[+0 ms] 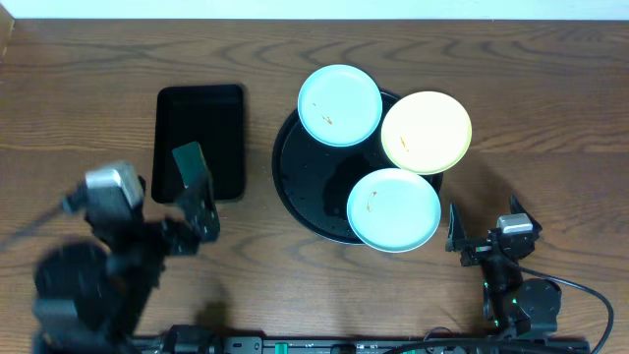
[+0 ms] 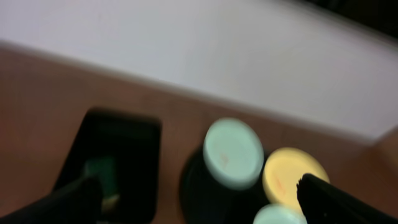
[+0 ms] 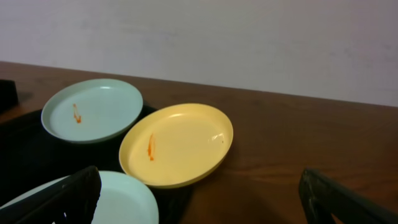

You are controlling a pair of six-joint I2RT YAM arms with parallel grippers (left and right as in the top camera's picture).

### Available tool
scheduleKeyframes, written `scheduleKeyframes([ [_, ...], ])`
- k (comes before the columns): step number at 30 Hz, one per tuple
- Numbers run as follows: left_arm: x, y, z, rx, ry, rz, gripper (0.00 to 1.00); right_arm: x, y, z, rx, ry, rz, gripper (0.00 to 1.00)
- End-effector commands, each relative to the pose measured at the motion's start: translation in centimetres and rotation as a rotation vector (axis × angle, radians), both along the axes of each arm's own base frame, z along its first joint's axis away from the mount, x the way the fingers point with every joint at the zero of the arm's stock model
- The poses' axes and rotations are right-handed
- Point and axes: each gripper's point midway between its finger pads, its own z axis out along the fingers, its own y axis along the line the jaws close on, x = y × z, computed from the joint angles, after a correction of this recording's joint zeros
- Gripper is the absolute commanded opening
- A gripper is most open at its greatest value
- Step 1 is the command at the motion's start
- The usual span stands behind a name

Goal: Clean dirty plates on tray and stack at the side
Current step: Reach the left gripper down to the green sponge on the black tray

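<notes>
Three plates lie on the round tray [image 1: 295, 167], centre-right of the overhead frame. All three overhang its rim.
- Upper blue plate [image 1: 340, 105]: top edge of the tray, orange streak on it.
- Yellow plate [image 1: 426, 132]: right edge, orange streak, sits tilted in the right wrist view.
- Lower blue plate [image 1: 394, 208]: lower-right edge, small speck. It is the plate closest to an arm.

Plates are round, so there is no long axis to line up with.

Right gripper [image 1: 484, 218]: just right of the lower blue plate, not touching it. Fingers are spread wide and hold nothing.

Left gripper [image 1: 200, 197]: lower left of the frame, well apart from the plates. Fingers are spread. It is moving high above the table, just below the green sponge [image 1: 188, 159] in the overhead frame. No contact can be made out, as the wrist view is blurred.

Judgement: the left arm is too high to take the sponge, and the right arm is placed for the lower blue plate. The plates lie to the right of the sponge across bare table [image 1: 98, 59].
</notes>
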Motion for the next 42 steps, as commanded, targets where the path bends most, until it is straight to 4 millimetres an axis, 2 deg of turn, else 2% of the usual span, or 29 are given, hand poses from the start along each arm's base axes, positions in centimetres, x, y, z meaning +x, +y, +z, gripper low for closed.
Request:
scheduleKeyframes([
  [1,2.2,0.4,1.2,0.115,0.175,-0.011,1.0,0.0,-0.2,-0.1,-0.007,0.003,-0.008,0.99],
  [4,4.2,1.0,0.0,0.163,0.378,0.008,0.99,0.0,-0.2,-0.1,-0.007,0.003,-0.008,0.99],
  [7,7.8,1.1,-1.1,0.18,0.458,0.019,0.99,0.0,-0.2,-0.1,-0.007,0.003,-0.008,0.99],
  [12,11.3,1.1,-6.1,0.207,0.629,0.014,0.98,0.0,-0.2,-0.1,-0.007,0.003,-0.008,0.99],
  [15,12.7,1.6,-8.5,0.241,0.707,0.029,0.98,0.0,-0.2,-0.1,-0.007,0.003,-0.008,0.99],
  [16,13.0,2.0,-9.2,0.261,0.732,0.049,0.98,0.0,-0.2,-0.1,-0.007,0.003,-0.008,0.99],
  [17,13.3,2.8,-10.1,0.288,0.764,0.086,0.92,0.0,-0.2,-0.1,-0.007,0.003,-0.008,0.99],
  [18,13.6,4.3,-11.3,0.309,0.809,0.185,0.8,0.0,-0.2,-0.1,-0.007,0.003,-0.008,0.99],
  [19,13.6,5.5,-12.3,0.312,0.843,0.266,0.77,0.0,-0.2,-0.1,-0.007,0.003,-0.008,0.99],
  [21,13.6,6.9,-14.3,0.304,0.911,0.356,0.78,0.0,-0.2,-0.1,-0.007,0.003,-0.008,0.99],
  [26,13.4,8.9,-19.9,0.263,1.079,0.434,0.83,0.0,-0.2,-0.1,-0.007,0.003,-0.008,0.99],
  [28,13.6,8.8,-22.6,0.226,1.154,0.398,0.83,0.0,-0.2,-0.1,-0.007,0.003,-0.008,0.99],
  [32,13.9,7.9,-26.5,0.2,1.24,0.308,0.83,0.0,-0.2,-0.1,-0.007,0.003,-0.008,0.99],
  [36,14.3,7.7,-28.4,0.191,1.261,0.297,0.83,0.0,-0.2,-0.1,-0.007,0.003,-0.008,0.99],
  [42,14.6,7.1,-29.8,0.158,1.249,0.277,0.87,0.0,-0.2,-0.1,-0.007,0.003,-0.008,0.99],
])
